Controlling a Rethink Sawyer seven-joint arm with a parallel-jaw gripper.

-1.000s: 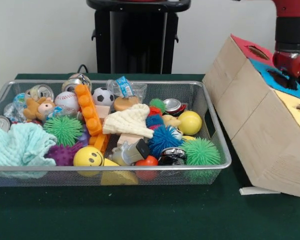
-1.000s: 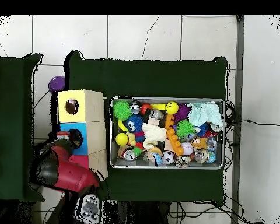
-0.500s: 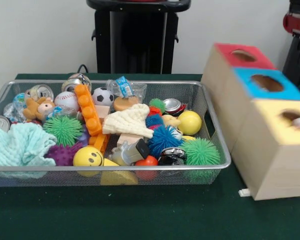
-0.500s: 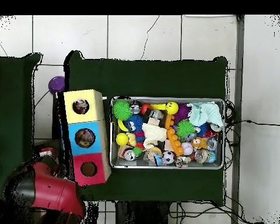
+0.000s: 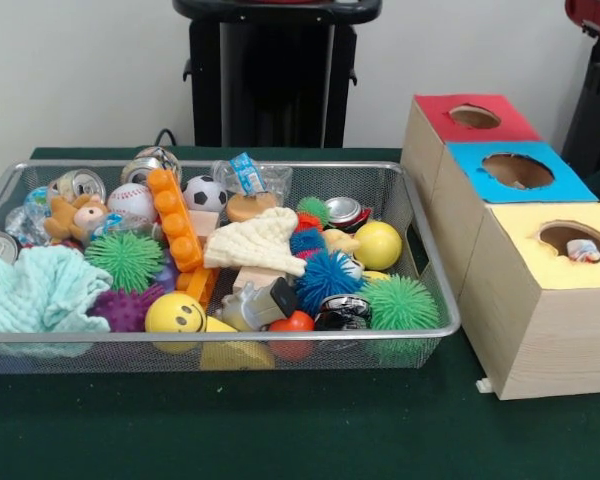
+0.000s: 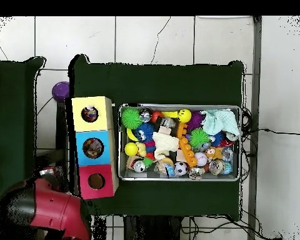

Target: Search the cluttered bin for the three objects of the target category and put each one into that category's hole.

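The wire mesh bin (image 5: 432, 262) sits on the green table, full of toys; it also shows in the overhead view (image 6: 179, 106). Three wooden boxes stand upright beside it. The hole (image 5: 570, 237) in the yellow-topped box holds a whitish fabric piece with coloured dots (image 5: 585, 250), just below the rim. The hole also shows in the overhead view (image 6: 89, 114). No other dotted piece shows plainly in the bin. The red arm (image 6: 51, 212) is drawn back from the boxes. Its gripper end (image 6: 47, 173) is beside the red-topped box, too small to read.
The blue-topped box (image 5: 520, 172) and the red-topped box (image 5: 472, 118) stand behind the yellow one. In the bin lie a cream knitted cloth (image 5: 262, 243), a teal towel (image 5: 35, 290), spiky balls, cans and an orange brick. The black pedestal (image 5: 275, 75) stands behind.
The three boxes were tilted a second ago and now stand flat. The arm has pulled away from the boxes, and a dotted piece now shows in the yellow hole.
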